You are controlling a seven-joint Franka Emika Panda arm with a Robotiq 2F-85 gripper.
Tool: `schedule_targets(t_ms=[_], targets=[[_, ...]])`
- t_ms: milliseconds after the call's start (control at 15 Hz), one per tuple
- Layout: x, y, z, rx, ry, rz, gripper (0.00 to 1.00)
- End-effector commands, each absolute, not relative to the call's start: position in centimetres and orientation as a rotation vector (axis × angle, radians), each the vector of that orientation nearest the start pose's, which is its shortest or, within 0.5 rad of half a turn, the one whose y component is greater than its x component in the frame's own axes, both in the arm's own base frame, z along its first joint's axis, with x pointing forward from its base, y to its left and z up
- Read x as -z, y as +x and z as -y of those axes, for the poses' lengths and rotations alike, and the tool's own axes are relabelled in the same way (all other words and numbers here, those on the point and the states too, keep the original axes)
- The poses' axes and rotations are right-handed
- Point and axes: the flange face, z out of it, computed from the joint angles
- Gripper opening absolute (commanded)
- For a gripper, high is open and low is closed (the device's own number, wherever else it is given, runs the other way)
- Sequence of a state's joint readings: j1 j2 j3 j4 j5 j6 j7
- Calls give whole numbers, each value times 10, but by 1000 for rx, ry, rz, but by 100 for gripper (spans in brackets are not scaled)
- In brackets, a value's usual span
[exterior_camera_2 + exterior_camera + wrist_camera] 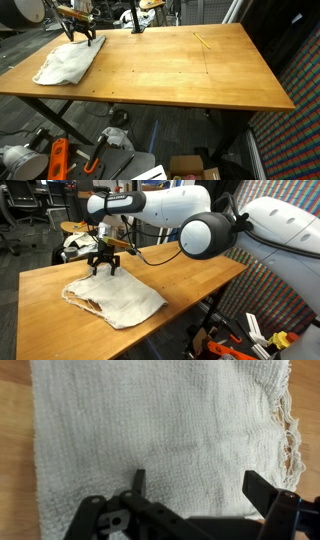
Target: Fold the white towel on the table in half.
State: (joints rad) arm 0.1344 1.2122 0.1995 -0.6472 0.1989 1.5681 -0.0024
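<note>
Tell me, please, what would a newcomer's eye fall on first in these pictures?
The wrinkled white towel stands out, lying toward one end of the orange-brown wooden table. The bulky white robot arm hangs over it, with its black fingers spread open above the cloth. The towel's frayed edge shows at the right of the wrist view.

The towel [160, 420] is seen as coarse, matt white woven cloth, frayed at the right of the wrist view. The surface [180, 70] is smooth orange-brown wood, faintly sheened. The fingers [262, 490] are finished matt black.
</note>
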Motion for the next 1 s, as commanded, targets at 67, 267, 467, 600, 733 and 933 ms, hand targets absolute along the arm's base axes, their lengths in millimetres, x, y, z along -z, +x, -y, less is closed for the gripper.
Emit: schedule_targets(t_ms=[67,267,467,600,733,933], targets=[[-212,754,-185,-407,-2775,253,100],[-211,764,-179,-315,-2799,233,100],[-215,770,-167,-263,-2831,215,100],[-218,774,-161,-239,-2838,194,100],[-221,776,-154,-225,-2854,178,100],[-221,777,-144,-236,-2868,168,100]])
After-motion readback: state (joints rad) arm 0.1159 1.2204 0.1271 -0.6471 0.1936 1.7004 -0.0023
